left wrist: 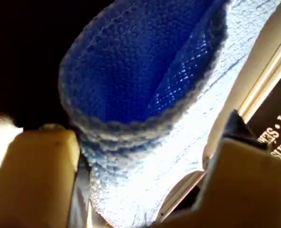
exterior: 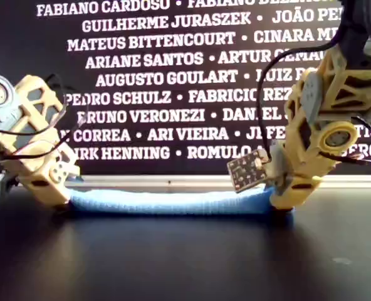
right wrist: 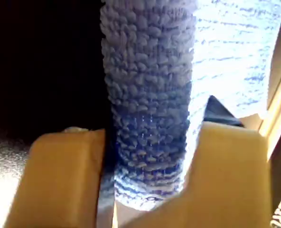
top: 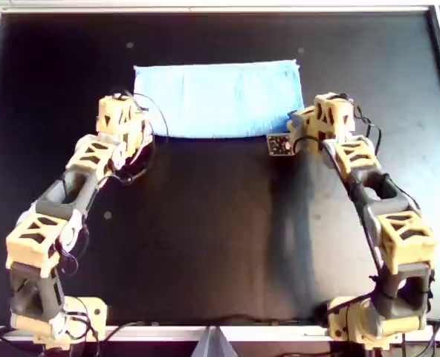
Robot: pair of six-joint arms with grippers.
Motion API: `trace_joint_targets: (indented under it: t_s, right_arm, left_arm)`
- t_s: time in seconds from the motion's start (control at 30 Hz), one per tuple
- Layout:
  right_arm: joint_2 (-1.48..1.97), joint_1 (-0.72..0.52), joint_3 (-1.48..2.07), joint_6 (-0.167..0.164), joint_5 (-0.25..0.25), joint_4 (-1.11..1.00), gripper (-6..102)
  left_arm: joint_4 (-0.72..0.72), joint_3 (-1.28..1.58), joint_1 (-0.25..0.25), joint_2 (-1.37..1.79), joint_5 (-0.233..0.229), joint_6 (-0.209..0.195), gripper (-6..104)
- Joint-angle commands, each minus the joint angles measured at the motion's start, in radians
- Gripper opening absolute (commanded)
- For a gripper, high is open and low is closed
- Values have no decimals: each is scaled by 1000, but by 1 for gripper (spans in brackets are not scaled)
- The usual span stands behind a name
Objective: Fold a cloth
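Note:
The light blue cloth (top: 220,100) lies as a flat, doubled strip on the far part of the black table, its long fold edge facing the arms. My left gripper (top: 146,131) sits at the strip's near corner on the overhead view's left, and my right gripper (top: 297,123) at the near corner on that view's right. In the left wrist view a raised loop of cloth (left wrist: 145,85) stands between the open tan fingers (left wrist: 36,180). In the right wrist view a thick band of cloth (right wrist: 150,95) lies between the open fingers (right wrist: 226,180). Low in the exterior view, the cloth (exterior: 167,202) stretches between both grippers.
A small circuit board (top: 279,145) hangs off the right wrist just before the cloth's edge. A metal frame (top: 220,9) borders the table close behind the cloth. Bare black tabletop (top: 220,238) spreads between the two arms. A wall of printed names (exterior: 160,63) stands behind.

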Motion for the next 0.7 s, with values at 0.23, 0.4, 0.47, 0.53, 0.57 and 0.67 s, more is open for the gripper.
trace_joint_targets:
  t_s: [0.23, 0.4, 0.47, 0.53, 0.57, 0.67]
  right_arm:
    - [26, 3, -77, 3, -11, -29, 15]
    - [28, 23, -77, 5, -11, -31, -1]
    - [28, 21, -77, 5, -11, -31, -2]
    - [28, 18, -77, 3, -11, -29, -2]
    - [29, 18, -71, 3, -11, -29, -2]
    - [34, 15, -54, 2, -11, -28, -2]
  left_arm:
    - [-5, -15, -21, 17, 9, -11, 43]
    - [-6, -18, -21, 17, 11, -12, 12]
    - [-6, -17, -21, 17, 11, -12, 1]
    - [-5, -14, -21, 17, 11, -12, -4]
    - [-5, -9, -21, 17, 11, -12, -3]
    - [-2, 3, -23, 20, 11, -12, -1]
